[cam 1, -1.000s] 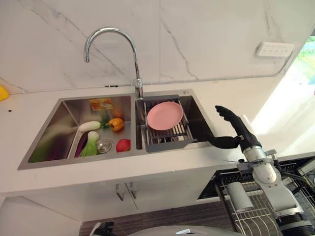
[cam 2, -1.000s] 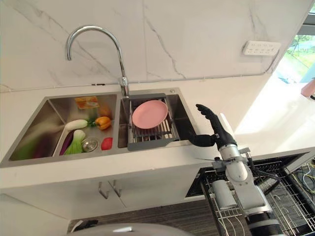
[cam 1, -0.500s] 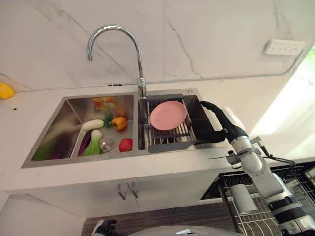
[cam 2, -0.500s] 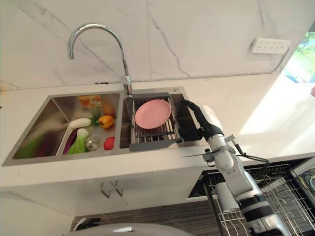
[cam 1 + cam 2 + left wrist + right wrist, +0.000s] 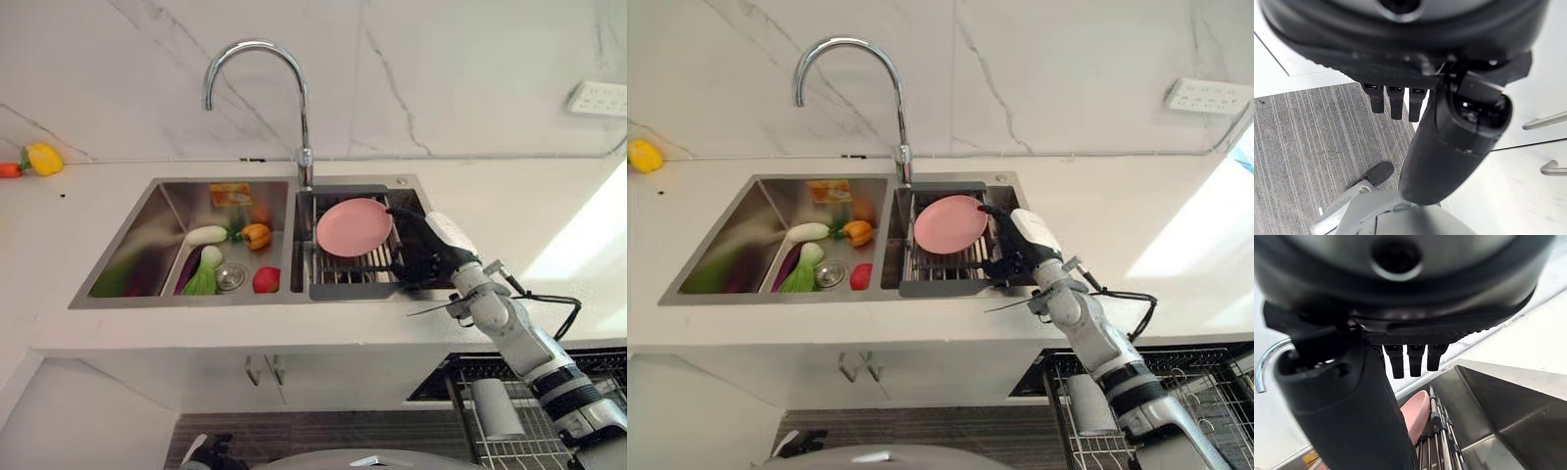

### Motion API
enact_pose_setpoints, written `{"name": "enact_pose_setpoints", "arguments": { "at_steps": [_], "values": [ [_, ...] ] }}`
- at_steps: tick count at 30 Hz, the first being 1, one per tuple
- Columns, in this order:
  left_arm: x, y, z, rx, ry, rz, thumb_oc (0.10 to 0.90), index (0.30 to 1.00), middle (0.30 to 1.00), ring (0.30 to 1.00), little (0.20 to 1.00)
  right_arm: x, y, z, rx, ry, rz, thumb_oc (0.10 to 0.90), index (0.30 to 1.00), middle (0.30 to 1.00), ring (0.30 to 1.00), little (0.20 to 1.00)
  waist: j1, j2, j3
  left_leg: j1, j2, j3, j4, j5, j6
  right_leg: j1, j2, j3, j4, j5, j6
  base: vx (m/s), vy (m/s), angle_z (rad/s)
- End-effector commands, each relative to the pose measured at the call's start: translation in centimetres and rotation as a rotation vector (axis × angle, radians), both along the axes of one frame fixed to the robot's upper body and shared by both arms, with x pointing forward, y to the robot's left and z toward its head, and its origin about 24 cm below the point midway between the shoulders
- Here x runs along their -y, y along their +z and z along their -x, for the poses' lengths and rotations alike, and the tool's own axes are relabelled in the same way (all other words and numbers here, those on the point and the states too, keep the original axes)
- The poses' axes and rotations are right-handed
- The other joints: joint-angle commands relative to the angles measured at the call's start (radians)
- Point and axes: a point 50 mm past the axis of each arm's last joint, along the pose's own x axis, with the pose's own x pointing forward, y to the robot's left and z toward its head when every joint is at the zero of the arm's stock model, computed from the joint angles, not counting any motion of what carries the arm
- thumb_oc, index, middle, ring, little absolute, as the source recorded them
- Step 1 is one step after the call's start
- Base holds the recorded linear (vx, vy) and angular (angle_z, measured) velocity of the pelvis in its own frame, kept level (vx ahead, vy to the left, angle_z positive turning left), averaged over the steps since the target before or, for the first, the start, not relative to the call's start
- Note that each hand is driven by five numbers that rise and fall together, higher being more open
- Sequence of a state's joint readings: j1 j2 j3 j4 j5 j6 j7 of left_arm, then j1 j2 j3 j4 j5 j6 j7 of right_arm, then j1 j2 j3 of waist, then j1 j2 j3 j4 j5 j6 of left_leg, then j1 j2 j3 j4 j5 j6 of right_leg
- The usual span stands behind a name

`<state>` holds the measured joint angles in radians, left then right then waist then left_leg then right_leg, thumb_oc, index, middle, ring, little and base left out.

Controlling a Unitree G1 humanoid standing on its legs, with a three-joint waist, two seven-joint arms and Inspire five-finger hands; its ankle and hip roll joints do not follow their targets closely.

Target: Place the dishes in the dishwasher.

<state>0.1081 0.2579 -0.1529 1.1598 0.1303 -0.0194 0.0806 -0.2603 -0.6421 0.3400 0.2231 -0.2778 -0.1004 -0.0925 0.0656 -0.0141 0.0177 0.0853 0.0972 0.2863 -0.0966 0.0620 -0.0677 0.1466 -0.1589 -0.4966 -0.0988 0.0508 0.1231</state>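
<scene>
The right hand (image 5: 431, 250), fingers straight and holding nothing, hangs just beside the pink plate (image 5: 353, 226) on the sink's rack (image 5: 343, 277)

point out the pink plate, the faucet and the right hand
pink plate (image 5: 353, 227), left eye view, middle of its face
faucet (image 5: 306, 166), left eye view, upright stem near the base
right hand (image 5: 1027, 235), right eye view, back of the hand

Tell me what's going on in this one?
The robot's right hand is reaching into the right basin of the sink, its open fingers next to a pink plate that lies on a drying rack. It has not gripped the plate. The left basin holds vegetables. A dishwasher rack stands pulled out at lower right. The left hand hangs open above the floor.
</scene>
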Motion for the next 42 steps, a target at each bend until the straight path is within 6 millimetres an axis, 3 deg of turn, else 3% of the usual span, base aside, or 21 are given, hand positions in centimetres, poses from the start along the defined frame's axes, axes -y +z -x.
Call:
{"name": "enact_pose_setpoints", "arguments": {
  "at_steps": [1, 12, 16, 25, 30, 42],
  "values": [
    [0.7, -0.3, 0.0, -0.046, -0.133, -0.008, 0.800, 0.900, 0.900, 0.900, 0.900, -1.1, 6.7, -2.9, 0.283, 0.082, 0.080, 0.800, 0.900, 0.900, 0.900, 0.900, 0.042, 0.009, -0.038, 0.010, 0.089, -0.030, 0.021, -0.070, -0.044, -0.010, -0.057, -0.011, 0.016, -0.071, 0.045, 0.00, 0.000, 0.00],
    [0.6, -0.1, -0.5, -0.024, -0.169, -0.024, 0.800, 0.900, 0.900, 0.900, 0.900, -3.1, 7.0, -4.9, 0.289, 0.133, 0.224, 0.800, 0.900, 0.900, 0.900, 0.900, 0.082, 0.001, -0.037, 0.005, 0.095, -0.044, 0.021, -0.065, -0.051, -0.002, -0.051, -0.028, 0.014, -0.079, 0.041, 0.01, -0.008, 0.05],
    [0.5, -0.1, -0.4, -0.057, -0.302, -0.083, 0.800, 0.900, 0.900, 0.900, 0.900, -4.0, 7.2, -5.7, 0.325, 0.147, 0.311, 0.800, 0.900, 0.900, 0.900, 0.900, 0.093, 0.001, -0.032, -0.002, 0.096, -0.053, 0.021, -0.063, -0.054, -0.005, -0.050, -0.032, 0.014, -0.081, 0.040, 0.00, -0.005, 0.02],
    [0.4, -0.2, -0.1, -0.077, -0.371, -0.116, 0.800, 0.900, 0.900, 0.900, 0.900, -2.6, 4.1, -6.7, 0.254, 0.105, 0.589, 0.800, 0.900, 0.900, 0.900, 0.900, 0.117, 0.005, -0.026, -0.016, 0.101, -0.071, 0.019, -0.057, -0.062, -0.005, -0.049, -0.050, 0.012, -0.086, 0.039, 0.00, -0.002, 0.09],
    [0.4, -0.2, -0.2, -0.070, -0.385, -0.122, 0.800, 0.900, 0.900, 0.900, 0.900, -1.9, 3.4, -6.9, 0.240, 0.064, 0.638, 0.800, 0.900, 0.900, 0.900, 0.900, 0.121, 0.006, -0.023, -0.021, 0.103, -0.074, 0.019, -0.056, -0.063, -0.004, -0.049, -0.056, 0.012, -0.088, 0.040, 0.00, -0.001, 0.04],
    [0.6, 0.1, -1.1, -0.032, -0.422, -0.136, 0.800, 0.900, 0.900, 0.900, 0.900, -2.4, 3.6, -7.5, 0.301, 0.015, 0.666, 0.800, 0.900, 0.900, 0.900, 0.900, 0.140, 0.015, -0.011, -0.032, 0.099, -0.085, 0.018, -0.053, -0.062, -0.011, -0.056, -0.064, 0.012, -0.085, 0.040, 0.00, 0.000, 0.01]
  ]
}}
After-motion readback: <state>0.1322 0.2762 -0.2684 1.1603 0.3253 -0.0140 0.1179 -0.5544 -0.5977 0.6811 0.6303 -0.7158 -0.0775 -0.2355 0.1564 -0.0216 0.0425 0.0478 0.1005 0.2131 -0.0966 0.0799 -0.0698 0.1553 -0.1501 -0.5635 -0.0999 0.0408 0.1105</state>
